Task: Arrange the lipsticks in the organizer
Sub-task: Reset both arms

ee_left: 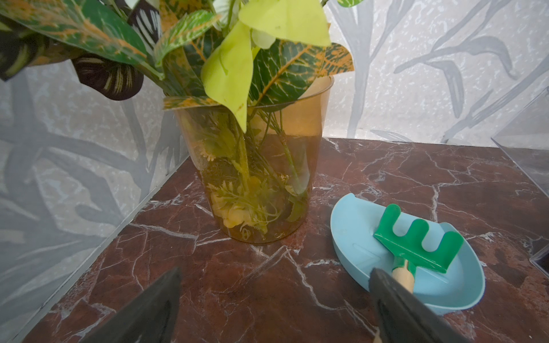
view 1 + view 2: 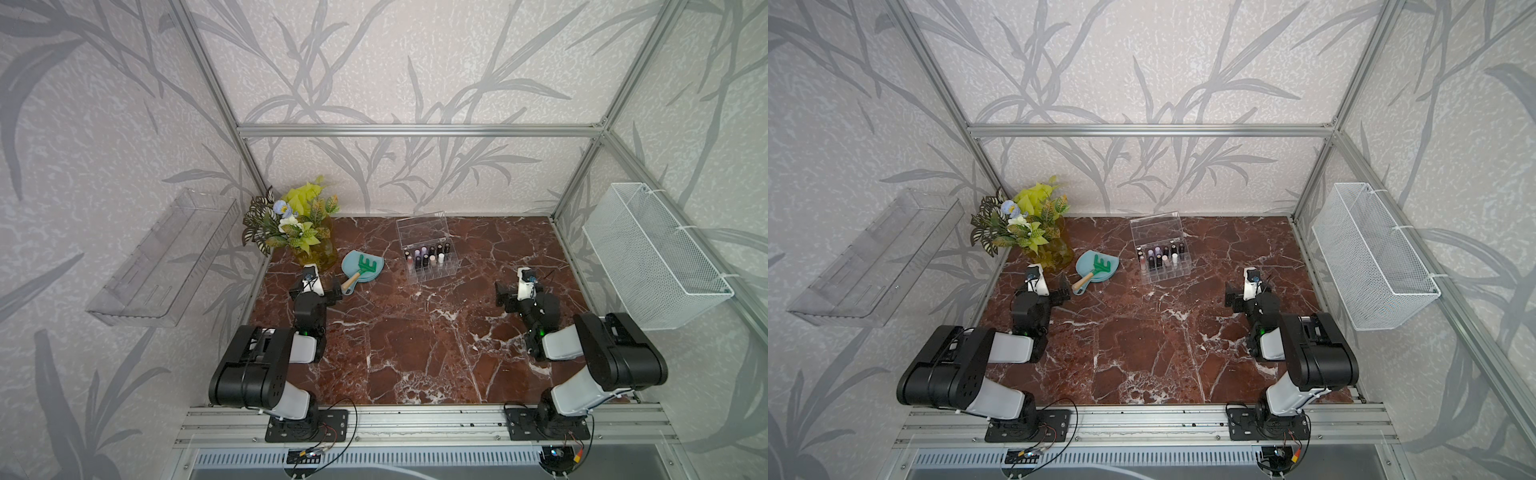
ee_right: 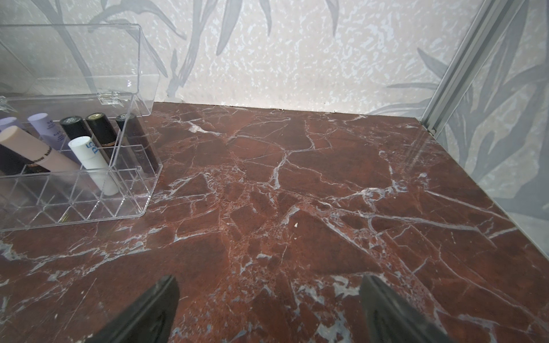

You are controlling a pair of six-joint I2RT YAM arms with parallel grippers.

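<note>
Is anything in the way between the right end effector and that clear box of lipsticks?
Nothing visible. Only bare marble table lies between the open right end effector and the organizer, whose lid stands open above the lipsticks.

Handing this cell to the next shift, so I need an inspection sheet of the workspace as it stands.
Surface: marble tabletop, no loose lipsticks seen.
Job's things: organizer, lid open; lipsticks standing in rear cells, front cells empty.
Clutter: plant vase, blue dish holding green rake.
Grippers: left gripper open, close to rake handle; right gripper open, over bare marble.
Cables: wire loops at both arm bases.
Surroundings: clear wall tray, white wire basket, both look empty.
</note>
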